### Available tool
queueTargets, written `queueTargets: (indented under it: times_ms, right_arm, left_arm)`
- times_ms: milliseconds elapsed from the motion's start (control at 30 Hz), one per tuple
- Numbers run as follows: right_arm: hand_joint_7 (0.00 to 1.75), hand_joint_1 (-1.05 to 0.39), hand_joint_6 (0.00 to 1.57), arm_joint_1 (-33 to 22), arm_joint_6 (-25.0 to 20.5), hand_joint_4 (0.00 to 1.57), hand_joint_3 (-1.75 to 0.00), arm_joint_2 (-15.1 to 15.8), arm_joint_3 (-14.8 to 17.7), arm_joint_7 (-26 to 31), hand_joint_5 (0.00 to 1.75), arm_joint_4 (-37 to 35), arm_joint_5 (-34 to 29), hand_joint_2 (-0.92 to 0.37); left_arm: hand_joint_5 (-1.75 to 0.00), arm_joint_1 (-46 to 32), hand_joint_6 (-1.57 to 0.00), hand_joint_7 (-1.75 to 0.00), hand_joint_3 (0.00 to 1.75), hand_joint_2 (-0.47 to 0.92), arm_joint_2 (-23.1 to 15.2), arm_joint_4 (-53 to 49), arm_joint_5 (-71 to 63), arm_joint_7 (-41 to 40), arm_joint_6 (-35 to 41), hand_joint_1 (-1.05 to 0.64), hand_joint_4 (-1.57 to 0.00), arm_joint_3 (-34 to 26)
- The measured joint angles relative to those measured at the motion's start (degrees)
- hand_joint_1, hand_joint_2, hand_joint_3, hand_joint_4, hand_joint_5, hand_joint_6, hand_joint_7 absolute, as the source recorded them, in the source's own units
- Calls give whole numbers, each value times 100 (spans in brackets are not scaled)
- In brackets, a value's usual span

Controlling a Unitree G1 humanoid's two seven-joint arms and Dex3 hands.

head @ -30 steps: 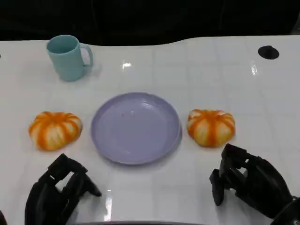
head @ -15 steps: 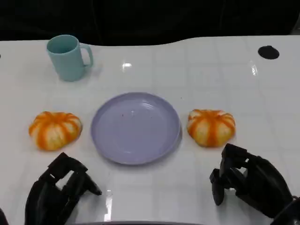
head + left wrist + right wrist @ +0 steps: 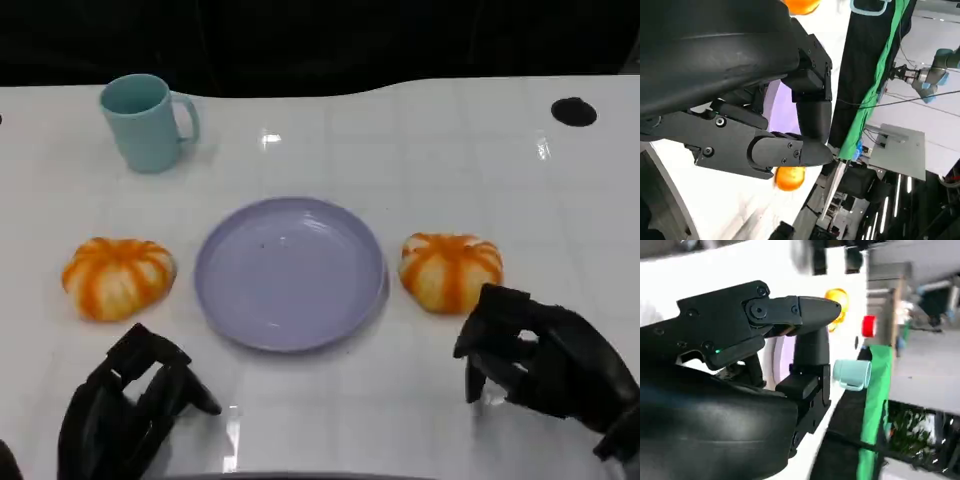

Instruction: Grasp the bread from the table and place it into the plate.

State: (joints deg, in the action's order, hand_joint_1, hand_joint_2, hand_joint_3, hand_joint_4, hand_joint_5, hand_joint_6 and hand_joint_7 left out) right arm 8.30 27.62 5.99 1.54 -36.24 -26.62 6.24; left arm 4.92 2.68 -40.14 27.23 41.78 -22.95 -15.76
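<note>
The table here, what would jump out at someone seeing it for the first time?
Probably the two orange-and-white striped bread rolls, one left of the round lilac plate at the table's middle and one right of it. A teal mug stands at the far left. Nearest the camera, the black left hand and right hand hold nothing, the right close to its roll.

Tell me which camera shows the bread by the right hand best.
The head view: the whole bread lies in plain sight on the table, beside the plate, just ahead of the right hand. The left wrist view shows an orange part of it below that hand's fingers; I cannot make it out in the right wrist view.
</note>
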Motion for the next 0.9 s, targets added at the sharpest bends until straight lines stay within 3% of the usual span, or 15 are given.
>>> queueTargets:
  times_ms: [33,133,267,367,533,900]
  right_arm:
    - [31,-46,51,0,104,47,-16,127,-24,104,72,71,-196,-92]
    - [10,-49,49,1,477,42,-12,397,-84,501,48,124,-747,-92]
    - [3,-47,41,122,1259,32,-10,743,-193,1361,38,38,-1749,-92]
    - [1,-47,34,319,1529,21,-8,1004,-202,1935,29,12,-2294,-92]
    - [0,-45,28,562,1502,17,-3,1437,-249,2758,22,221,-3259,-90]
    - [0,-46,25,815,948,15,0,1728,-995,4168,15,452,-5029,-86]
  left_arm:
    - [-175,0,-52,-148,26,92,8,0,-10,0,0,-54,-60,7]
    - [-175,0,-51,-148,27,92,26,0,-49,-3,0,-53,-60,25]
    - [-175,-2,-51,-151,27,92,92,5,-81,-44,-4,-54,-62,40]
    - [-175,-2,-50,-153,27,92,107,5,-161,-44,-18,-53,-61,47]
    - [-175,-1,-50,-156,26,92,150,-1,-161,-43,-29,-54,-62,3]
    - [-175,13,-46,-159,28,92,165,-138,-168,-41,-148,-53,-62,-24]
